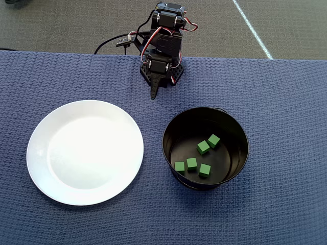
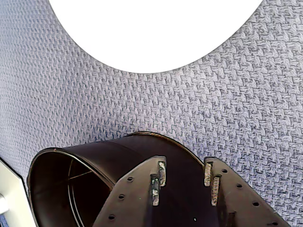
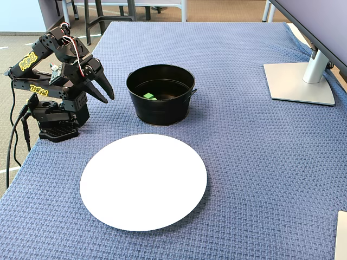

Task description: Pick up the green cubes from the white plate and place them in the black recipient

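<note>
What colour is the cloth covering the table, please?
The cloth is blue with a woven texture, seen best in the fixed view.

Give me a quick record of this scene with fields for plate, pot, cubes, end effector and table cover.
plate: white plate, nothing on it, left of the pot in the overhead view
pot: black pot, upright on the cloth
cubes: five green cubes, all in the pot
end effector: end effector folded back near the arm's base, holds nothing, jaws nearly closed
table cover: blue woven cloth
</note>
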